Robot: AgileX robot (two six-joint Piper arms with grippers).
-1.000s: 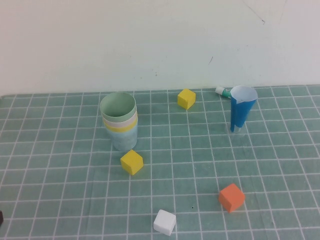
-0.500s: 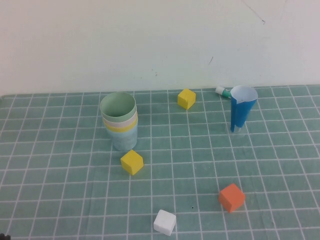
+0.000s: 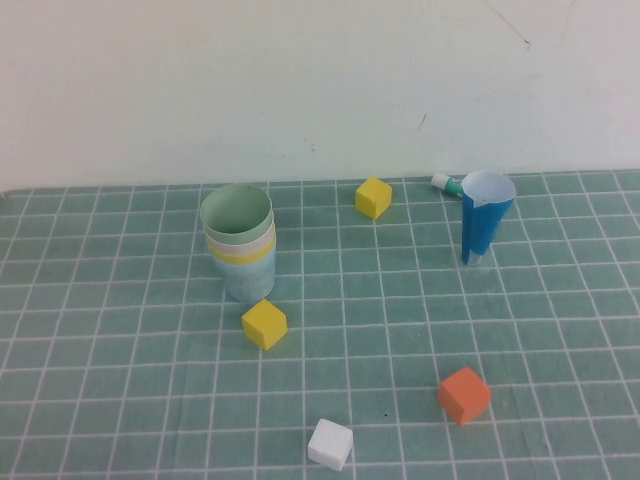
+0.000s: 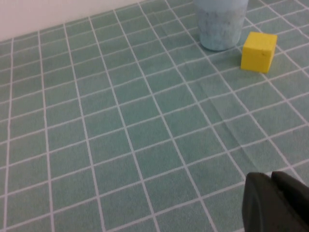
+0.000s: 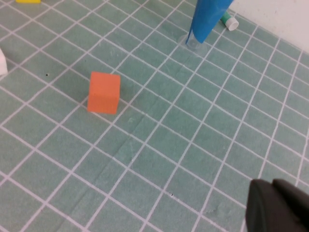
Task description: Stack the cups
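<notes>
The four cups stand nested in one upright stack (image 3: 238, 250) on the green grid mat, left of centre. The pale green cup (image 3: 236, 212) is on top, with a pale pink rim, a yellow rim (image 3: 240, 257) and the light blue cup (image 3: 246, 281) below it. The light blue cup's base shows in the left wrist view (image 4: 219, 24). Neither gripper shows in the high view. My left gripper (image 4: 270, 180) is shut and empty, held clear above the mat, well away from the stack. My right gripper (image 5: 273, 186) is shut and empty over bare mat.
A yellow cube (image 3: 264, 324) lies just in front of the stack. Another yellow cube (image 3: 373, 197) lies at the back. A tall dark-blue cone cup (image 3: 484, 228) and a small white-green tube (image 3: 446, 183) are at the back right. An orange cube (image 3: 463, 394) and a white cube (image 3: 330, 443) lie in front.
A dark piece of the left arm at the high view's bottom left corner has slid down out of that view. The cups and cubes have not moved.
</notes>
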